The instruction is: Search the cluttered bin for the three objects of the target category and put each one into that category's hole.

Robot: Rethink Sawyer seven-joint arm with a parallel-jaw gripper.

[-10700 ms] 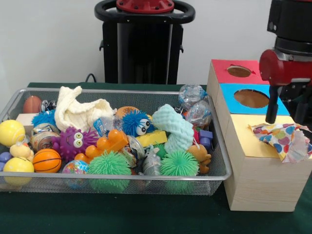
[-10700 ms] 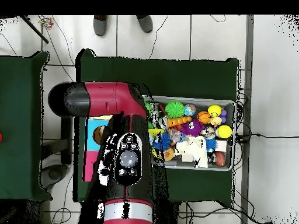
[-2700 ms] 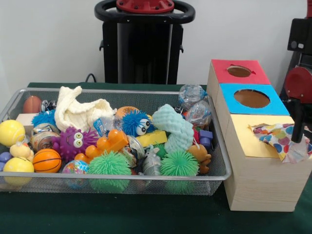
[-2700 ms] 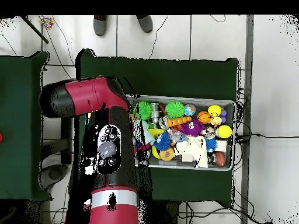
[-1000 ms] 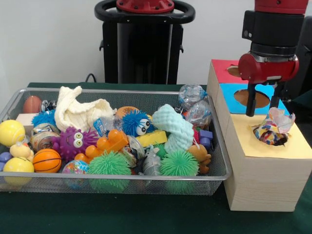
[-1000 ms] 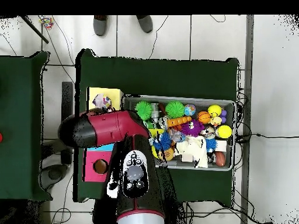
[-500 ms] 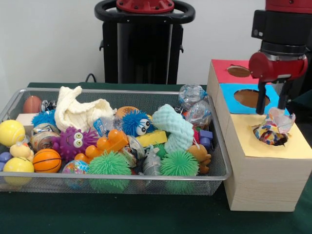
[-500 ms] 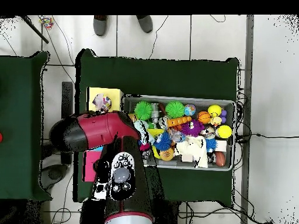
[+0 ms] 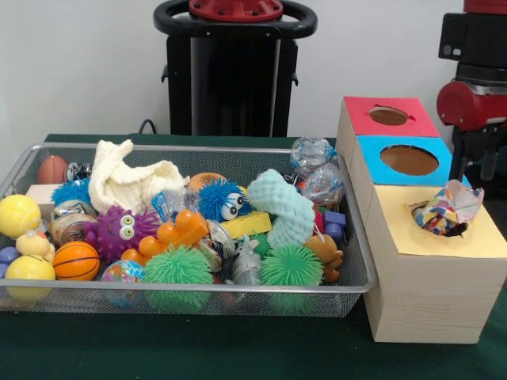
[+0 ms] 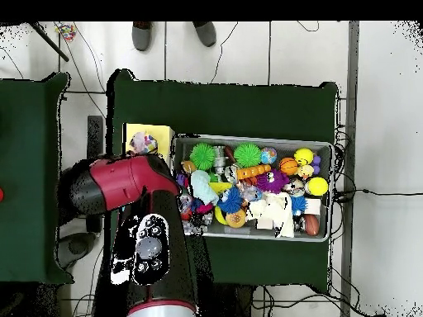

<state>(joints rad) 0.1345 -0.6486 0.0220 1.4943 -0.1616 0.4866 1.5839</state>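
- The pincer [image 9: 474, 166] hangs at the right edge of the front view, above the far right side of the box [image 9: 432, 297]. Only dark stubs show below the red wrist, so I cannot tell how far open it stands. It holds nothing that can be seen, and it touches nothing.
- The cloth [image 9: 446, 212], patterned with coloured hearts and dots, is bunched into the hole of the yellow panel [image 9: 420, 237]. It sits half in, its crumpled top sticking up above the panel.
- The blue panel [image 9: 408, 161] and the red panel [image 9: 386, 116] each show an open round hole.
- The bin [image 9: 341, 285] stands on the green surface [image 9: 158, 348], just beside the box. It is crowded with toys. A cream cloth [image 9: 127, 180] lies at its far left, and a mint cloth [image 9: 285, 207] is draped right of centre.
- The overhead view shows the arm [image 10: 140, 215] covering the red and blue panels, with only the yellow panel and the cloth bundle clear. Two shoes [image 10: 142, 35] show at its top edge.
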